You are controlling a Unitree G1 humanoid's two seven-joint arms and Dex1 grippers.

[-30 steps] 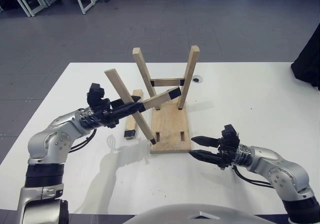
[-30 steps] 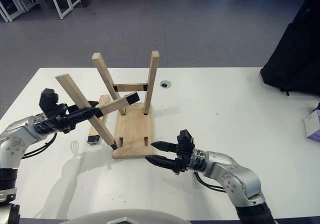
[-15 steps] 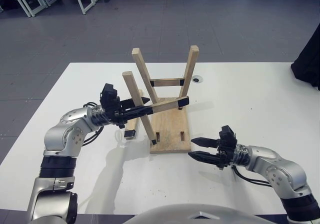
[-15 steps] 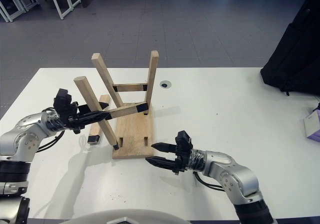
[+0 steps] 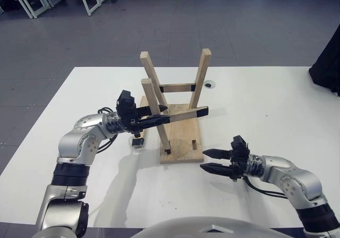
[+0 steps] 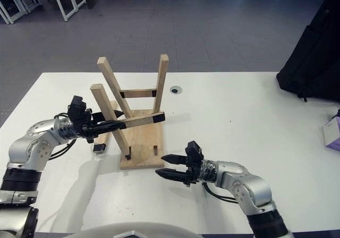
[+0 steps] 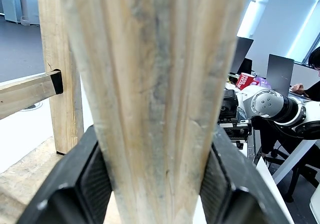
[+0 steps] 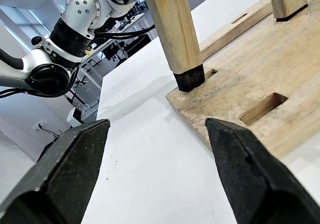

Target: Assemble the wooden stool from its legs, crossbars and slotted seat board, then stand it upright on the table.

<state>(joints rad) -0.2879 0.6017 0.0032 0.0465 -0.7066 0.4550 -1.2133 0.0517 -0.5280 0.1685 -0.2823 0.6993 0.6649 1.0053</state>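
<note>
Nearest, toward the right, the right claw (image 5: 204, 160) hovered low over the white worktop (image 5: 265, 105). Its two fingers were spread wide and held nothing, and their tips pointed left at the near right corner of the board (image 5: 183, 134) without touching it.

The board lay flat at the middle of the worktop. Its near right slot (image 8: 262, 106) was open.

At the near left slot stood a leg (image 5: 163, 137), black foot down and top leaning left and far. I could not tell whether the foot was seated in the slot. A crossbar (image 5: 186, 113) joined to this leg ran out to the right above the board, and its black-tipped end hung free.

The left claw (image 5: 159, 115) came in from the left and was closed on the leg about halfway up. In the left wrist view its pads (image 7: 95, 184) pressed both sides of the wood.

Just left of the board a loose leg (image 6: 99, 147) lay flat on the worktop, partly hidden under the left claw.

At the far end of the board, the far legs (image 5: 201, 78) stood up from it, splayed apart at their tops. A far crossbar (image 5: 178, 87) joined them partway up.
</note>
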